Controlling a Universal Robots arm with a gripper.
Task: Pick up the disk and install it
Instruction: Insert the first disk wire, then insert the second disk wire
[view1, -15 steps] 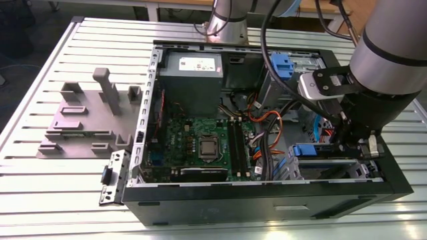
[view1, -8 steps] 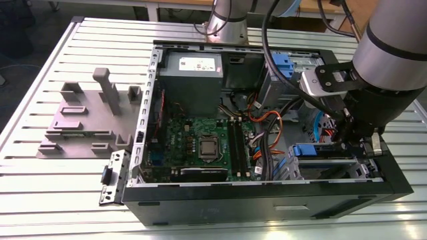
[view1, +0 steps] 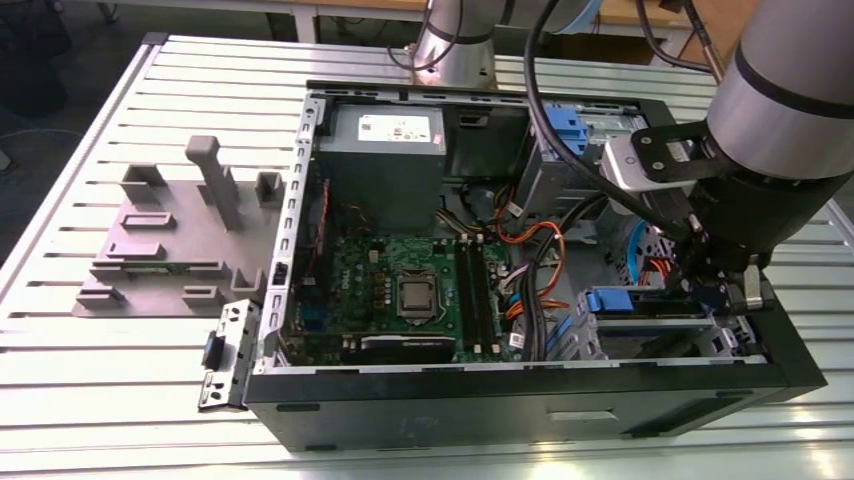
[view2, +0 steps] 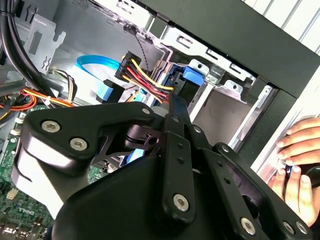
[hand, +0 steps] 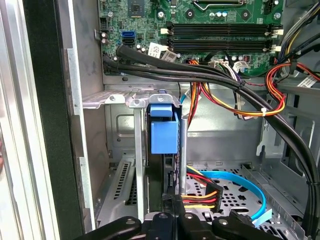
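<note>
Your gripper (view1: 721, 290) sits high, at top of drive cage, at 4 o'clock from motherboard (view1: 400, 280). Disk (hand: 163, 131) stands upright in drive bay (blue rail showing). Fingers: clenched.

The motherboard (view1: 400, 280) is green, the computer case (view1: 534, 400) black, the latch piece (hand: 164, 131) blue, the ribbed table (view1: 107, 380) pale grey.

Black gripper linkage (view2: 172, 165) fills the foreground, above the open computer case (view2: 240, 45). Just beyond the linkage: a blue plastic latch (view2: 194, 76) set in the grey metal drive cage (view2: 225, 107). Red-yellow-black wire bundle (view2: 145, 75) and light-blue flat cable (view2: 97, 65) lie beside the cage. A person's hand (view2: 300, 160) rests outside the case wall.
</note>
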